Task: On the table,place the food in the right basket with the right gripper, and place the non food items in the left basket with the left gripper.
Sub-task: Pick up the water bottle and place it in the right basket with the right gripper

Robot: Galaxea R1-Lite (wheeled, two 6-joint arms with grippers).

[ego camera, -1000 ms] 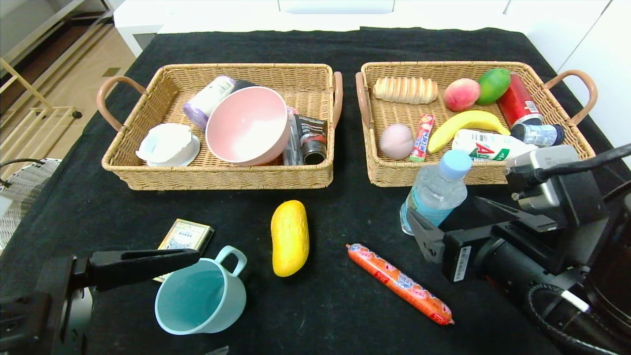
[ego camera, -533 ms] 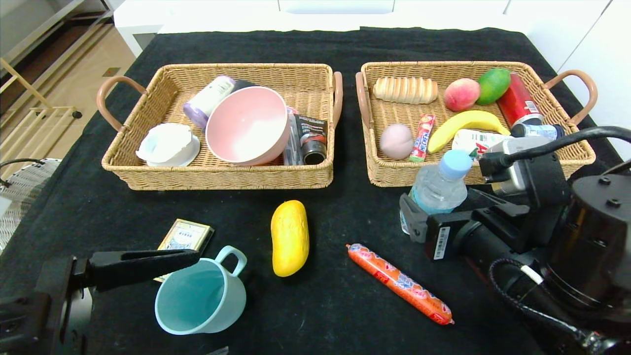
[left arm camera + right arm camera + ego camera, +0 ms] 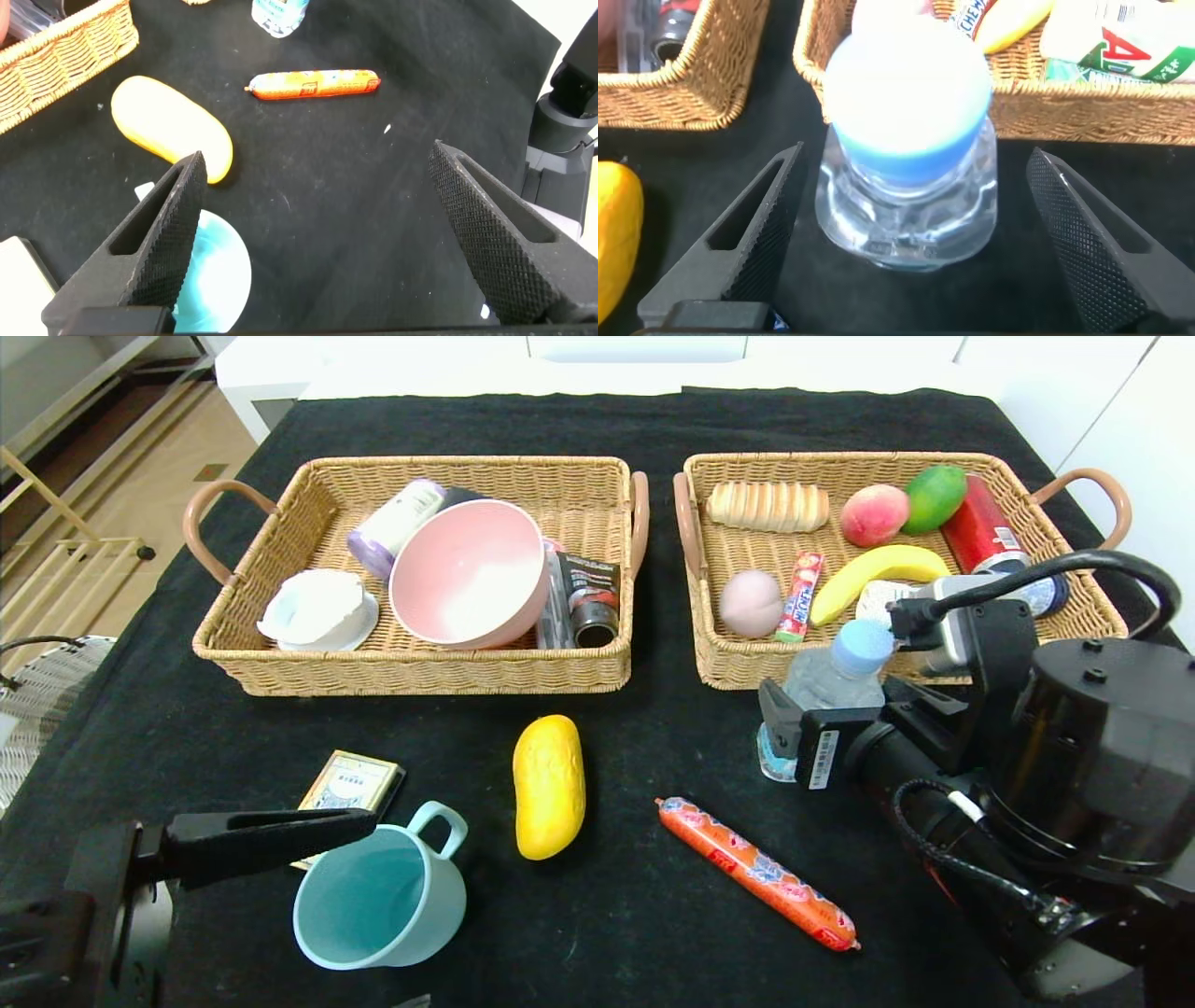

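Note:
The clear water bottle [image 3: 822,695] with a pale blue cap stands on the black table [image 3: 653,747] just in front of the right basket [image 3: 738,667]. My right gripper [image 3: 915,159] is open, one finger on each side of the bottle [image 3: 910,201], with a gap on both sides. The yellow fruit [image 3: 549,786] and the orange-red sausage [image 3: 756,873] lie on the cloth near the front. The white bottle [image 3: 1120,42] lies inside the right basket. My left gripper [image 3: 318,154] hangs open at the front left above the teal mug [image 3: 381,896]. The card box [image 3: 350,784] lies behind the mug.
The left basket [image 3: 411,677] holds a pink bowl [image 3: 467,569], a white dish and several containers. The right basket holds bread, fruit, a banana [image 3: 882,574], a red can and snacks. Bare cloth lies between the fruit and the sausage.
My right arm has swung left and forward, bringing its open fingers around the water bottle. The left arm and the loose items have not moved.

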